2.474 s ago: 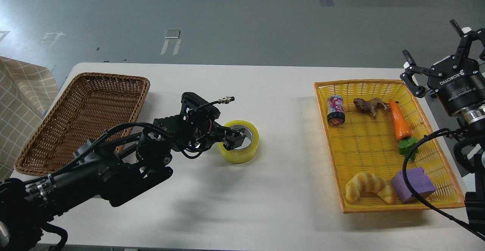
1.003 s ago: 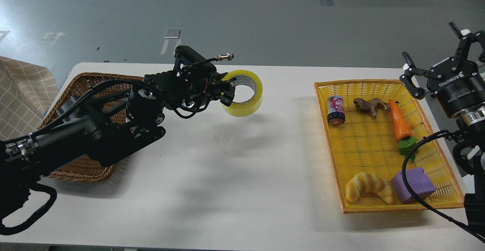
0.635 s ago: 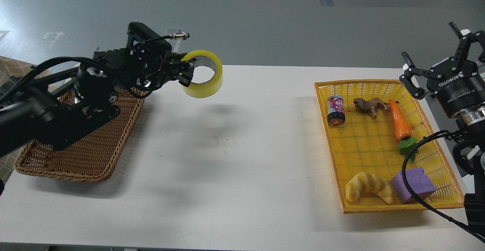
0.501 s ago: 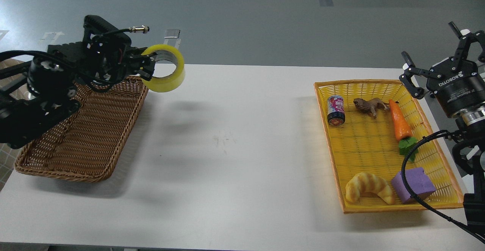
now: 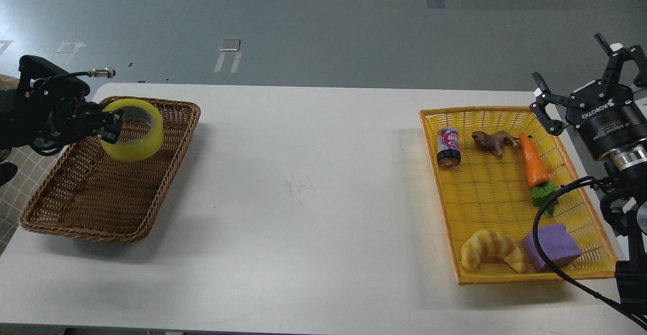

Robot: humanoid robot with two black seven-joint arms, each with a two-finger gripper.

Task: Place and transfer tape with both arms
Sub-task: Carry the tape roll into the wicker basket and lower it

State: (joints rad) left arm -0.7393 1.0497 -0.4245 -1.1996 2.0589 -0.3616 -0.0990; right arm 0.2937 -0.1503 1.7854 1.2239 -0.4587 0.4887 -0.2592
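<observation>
The yellow tape roll with its pale core hangs above the back part of the brown wicker basket at the left. My left gripper is shut on the tape's left rim, one finger inside the core, and holds it tilted in the air. My right gripper is open and empty, raised beyond the far right corner of the yellow tray, well away from the tape.
The yellow tray holds a drink can, a toy lion, a toy carrot, a croissant toy and a purple block. A black cable arcs over the tray's right side. White table lies between basket and tray.
My left gripper lifted the tape off the table's middle and carried it left, to above the wicker basket. My right gripper barely shifted.
</observation>
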